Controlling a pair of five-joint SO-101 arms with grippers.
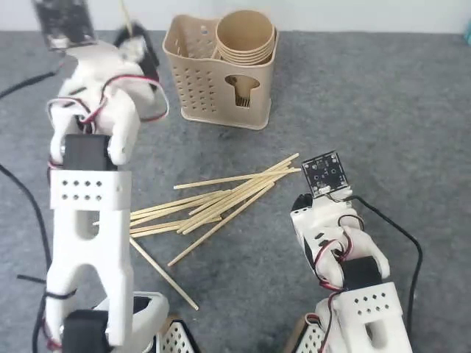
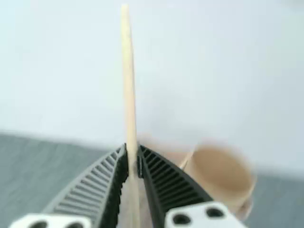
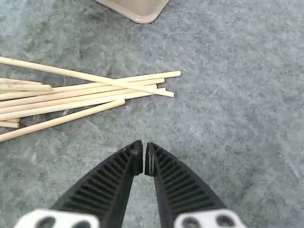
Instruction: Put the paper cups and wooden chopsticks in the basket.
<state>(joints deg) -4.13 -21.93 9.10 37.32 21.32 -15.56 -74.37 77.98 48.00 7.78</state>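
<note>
I hold the right pincer (image 3: 144, 159) pressed together and empty, just short of the loose chopsticks (image 1: 221, 200) on the surface (image 1: 397, 110). I judge it is parked out of the way. Farther off, the left pincer (image 2: 132, 161) pinches one chopstick (image 2: 127, 80) upright near the basket (image 1: 193, 84), probably so it can go in endwise. The paper cups (image 1: 246, 33) sit stacked inside the basket.

Bright, even light leaves only soft, faint shadows under the chopsticks (image 1: 221, 197).
</note>
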